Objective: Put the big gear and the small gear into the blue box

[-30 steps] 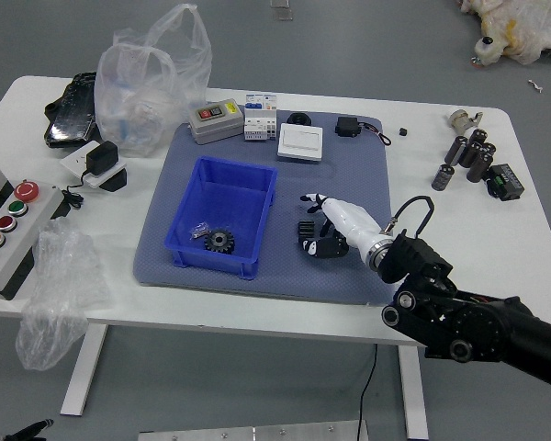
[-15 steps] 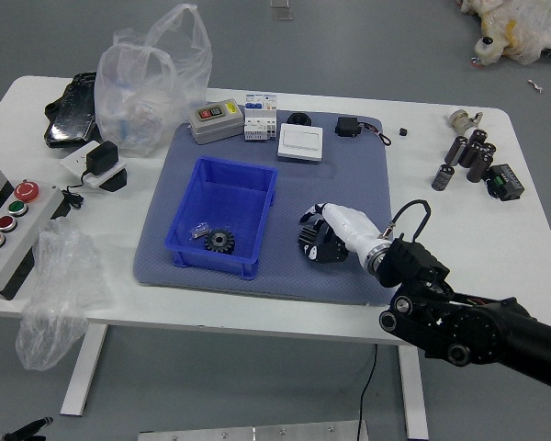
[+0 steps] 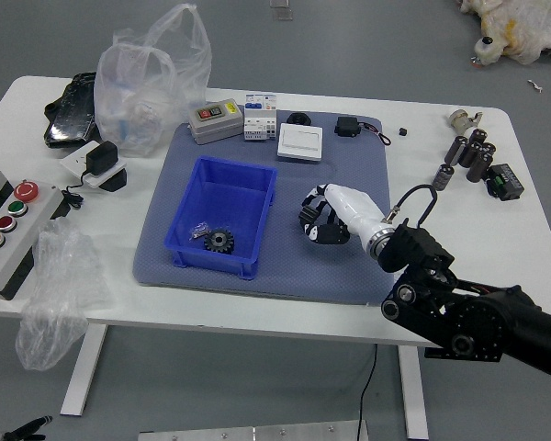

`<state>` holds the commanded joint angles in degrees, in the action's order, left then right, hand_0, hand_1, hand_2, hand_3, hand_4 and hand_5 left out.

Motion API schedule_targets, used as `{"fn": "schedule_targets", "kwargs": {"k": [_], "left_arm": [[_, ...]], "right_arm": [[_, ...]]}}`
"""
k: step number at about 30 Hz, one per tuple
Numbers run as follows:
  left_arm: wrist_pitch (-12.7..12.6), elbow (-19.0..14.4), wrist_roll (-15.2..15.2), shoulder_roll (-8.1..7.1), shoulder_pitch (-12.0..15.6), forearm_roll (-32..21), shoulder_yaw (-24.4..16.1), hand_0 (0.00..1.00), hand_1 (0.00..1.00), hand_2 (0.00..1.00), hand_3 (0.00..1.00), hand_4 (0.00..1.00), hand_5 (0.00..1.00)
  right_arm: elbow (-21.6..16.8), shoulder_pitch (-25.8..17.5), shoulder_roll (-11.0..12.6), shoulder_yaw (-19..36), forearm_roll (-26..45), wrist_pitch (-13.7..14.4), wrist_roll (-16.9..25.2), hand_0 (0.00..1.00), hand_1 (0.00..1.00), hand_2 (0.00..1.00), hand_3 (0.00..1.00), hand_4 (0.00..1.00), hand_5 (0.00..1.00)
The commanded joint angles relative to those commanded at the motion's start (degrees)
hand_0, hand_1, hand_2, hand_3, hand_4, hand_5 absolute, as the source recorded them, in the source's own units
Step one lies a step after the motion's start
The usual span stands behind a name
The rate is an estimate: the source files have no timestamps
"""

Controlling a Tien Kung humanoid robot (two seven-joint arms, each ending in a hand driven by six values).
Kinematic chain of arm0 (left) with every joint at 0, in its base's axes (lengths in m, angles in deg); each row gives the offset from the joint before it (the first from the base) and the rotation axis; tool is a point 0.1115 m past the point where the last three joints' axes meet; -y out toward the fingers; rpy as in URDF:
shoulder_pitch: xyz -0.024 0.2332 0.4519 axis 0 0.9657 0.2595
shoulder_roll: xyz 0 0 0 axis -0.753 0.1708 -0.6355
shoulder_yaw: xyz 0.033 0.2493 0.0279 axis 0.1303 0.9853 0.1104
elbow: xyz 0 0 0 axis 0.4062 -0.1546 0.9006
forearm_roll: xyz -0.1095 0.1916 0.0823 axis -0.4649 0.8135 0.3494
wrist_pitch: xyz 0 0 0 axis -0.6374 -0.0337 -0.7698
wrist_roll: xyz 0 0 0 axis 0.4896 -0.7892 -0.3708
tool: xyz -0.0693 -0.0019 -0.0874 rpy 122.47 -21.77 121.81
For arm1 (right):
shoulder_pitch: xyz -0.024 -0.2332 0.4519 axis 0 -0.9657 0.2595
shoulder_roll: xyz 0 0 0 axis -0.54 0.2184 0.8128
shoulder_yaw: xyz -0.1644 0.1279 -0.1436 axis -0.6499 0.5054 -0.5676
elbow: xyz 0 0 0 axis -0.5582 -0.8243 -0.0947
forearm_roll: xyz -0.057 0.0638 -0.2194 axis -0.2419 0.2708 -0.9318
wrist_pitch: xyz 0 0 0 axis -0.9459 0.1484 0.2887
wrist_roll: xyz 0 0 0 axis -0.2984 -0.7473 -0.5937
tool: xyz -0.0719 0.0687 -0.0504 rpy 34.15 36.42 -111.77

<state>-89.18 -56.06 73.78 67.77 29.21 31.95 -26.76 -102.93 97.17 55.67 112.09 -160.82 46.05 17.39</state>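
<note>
The white desk [image 3: 496, 243] takes up most of the view, its near edge running across below a blue-grey mat [image 3: 298, 277]. The right arm [image 3: 523, 335] comes in from four o'clock, over the desk's near edge.

A clear bag [image 3: 151, 101] stands at half past ten on the desk; a button panel [image 3: 23, 220] sits at nine. At eight, a limp plastic sheet [image 3: 64, 285] hangs over the near edge.

The blue box [image 3: 188, 211] lies on the mat's nine o'clock side, just inside its near edge. Open mat shows between the box's right wall and the right hand [image 3: 354, 213], and more stretches from the hand to the mat's near edge. Along the mat's far edge, from eleven to one, sit a grey case [image 3: 215, 119], a white block [image 3: 300, 141] and smaller pieces. Black cylinders [image 3: 468, 154] stand near two.

The right hand, white-backed with black fingers, is at three o'clock from the box, outside its wall, pinching a dark gear [image 3: 308, 217] at its fingertips. The left hand [image 3: 26, 430] shows at the corner towards seven; how it is set I cannot tell.

Inside the box, at six, lies the toothed gear [image 3: 219, 241], a small clear packet [image 3: 199, 231] just beside it.
</note>
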Motion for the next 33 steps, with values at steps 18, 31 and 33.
{"fn": "schedule_targets", "kwargs": {"k": [18, 31, 33], "left_arm": [[0.14, -0.23, -0.73, -0.10, -0.13, 1.15, -0.84, 0.655, 0.495, 0.515, 0.730, 0.757, 0.676], [0.18, -0.24, -0.82, -0.13, -0.15, 1.45, -1.05, 0.654, 0.497, 0.516, 0.729, 0.759, 0.675], [0.17, -0.22, -0.76, -0.12, -0.14, 1.41, -1.01, 0.654, 0.497, 0.516, 0.729, 0.758, 0.675]], "right_arm": [[-3.15, 12.76, -6.12, -12.96, 1.09, -3.99, 3.04, 0.381, 0.540, 0.605, 0.642, 0.534, 0.160], [-1.67, 12.61, -7.06, -14.67, 2.91, -8.17, 1.92, 0.418, 0.736, 0.894, 0.968, 0.580, 0.215], [-1.58, 12.12, -6.95, -13.82, 2.66, -7.47, 2.29, 0.415, 0.743, 0.918, 0.998, 0.585, 0.214]]}}
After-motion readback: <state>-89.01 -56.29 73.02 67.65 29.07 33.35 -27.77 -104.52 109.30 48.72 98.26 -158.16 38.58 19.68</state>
